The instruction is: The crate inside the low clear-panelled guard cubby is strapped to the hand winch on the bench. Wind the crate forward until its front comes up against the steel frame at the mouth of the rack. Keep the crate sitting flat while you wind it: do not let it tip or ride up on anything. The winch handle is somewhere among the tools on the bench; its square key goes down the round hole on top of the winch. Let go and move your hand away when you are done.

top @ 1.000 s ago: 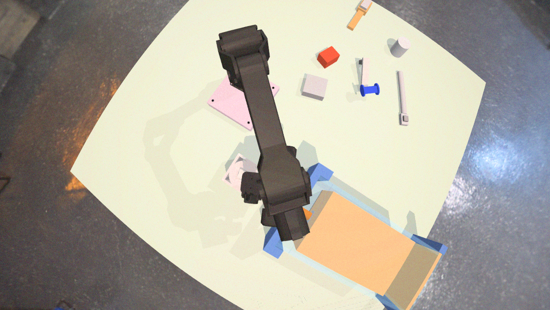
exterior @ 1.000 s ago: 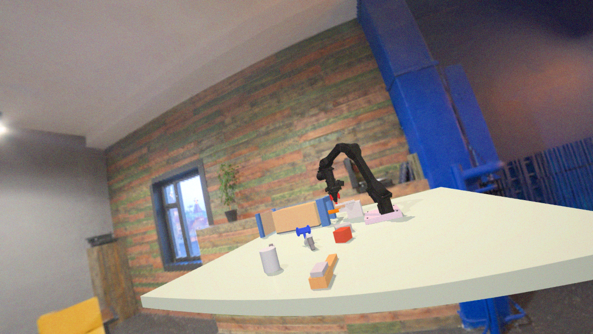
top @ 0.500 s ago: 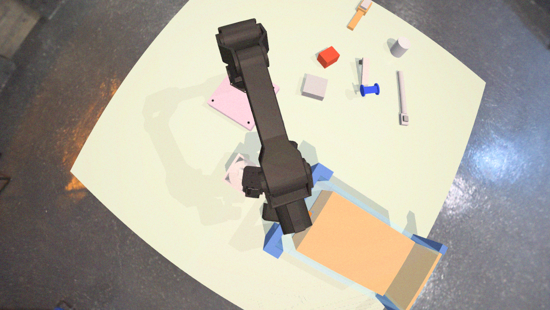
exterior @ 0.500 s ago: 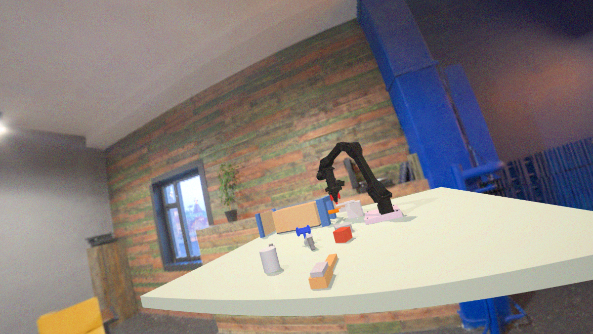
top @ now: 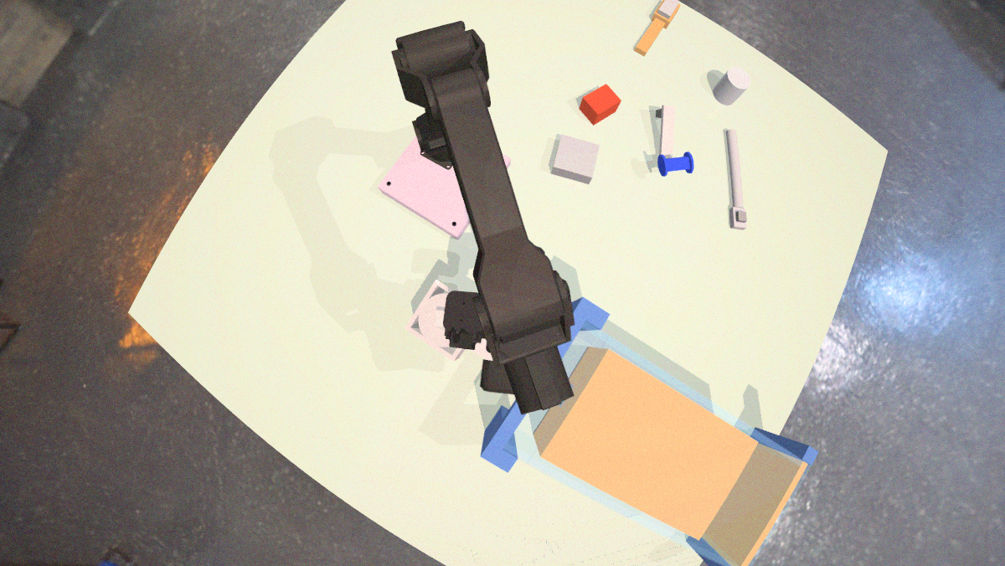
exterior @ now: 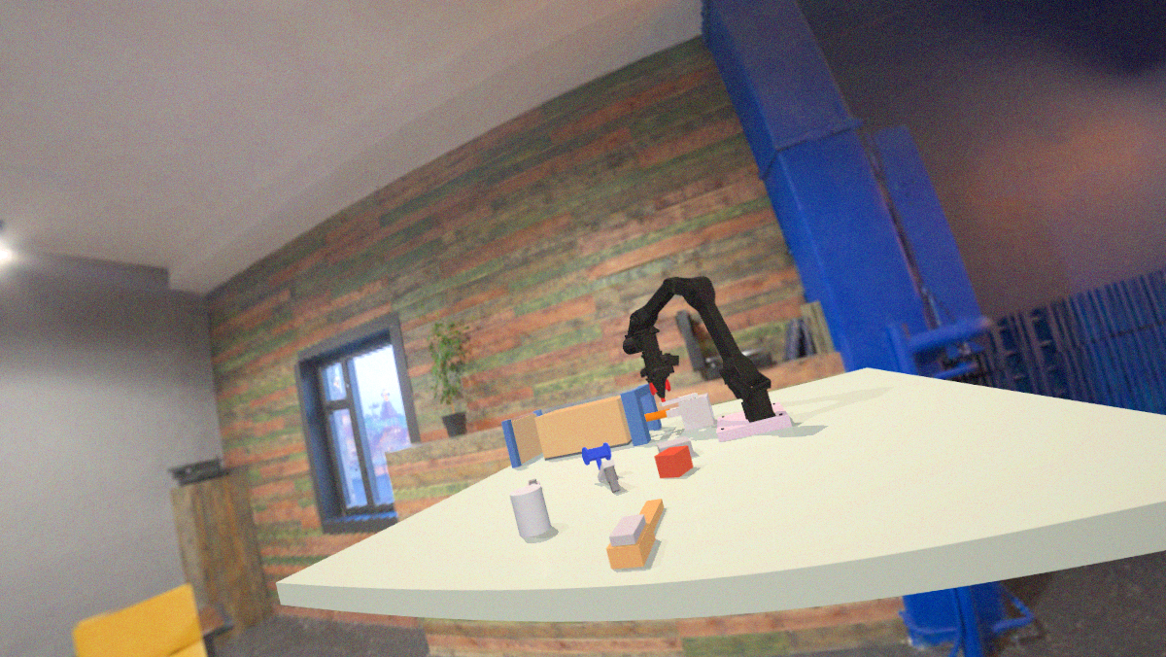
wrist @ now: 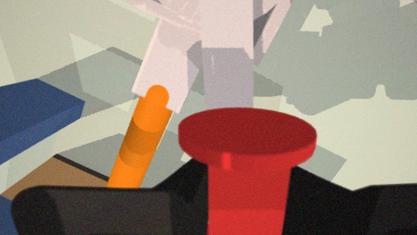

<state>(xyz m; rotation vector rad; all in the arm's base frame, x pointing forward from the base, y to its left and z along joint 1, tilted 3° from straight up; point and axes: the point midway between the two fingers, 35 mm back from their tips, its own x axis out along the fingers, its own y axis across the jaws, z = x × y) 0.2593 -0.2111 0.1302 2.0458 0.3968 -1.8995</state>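
Note:
My gripper is shut on the red knob of the winch handle. The handle's pale arm runs from the knob to the top of the pale winch; its square key is hidden. An orange strap leads from the winch toward the crate. The orange-tan crate looks flat inside the clear-panelled cubby. Its front is close behind the blue steel frame. My arm covers part of the mouth from above, so I cannot tell if they touch.
A red block, a grey block, a blue-knobbed tool, a long pale bar, a grey cylinder and an orange tool stand or lie away from the winch.

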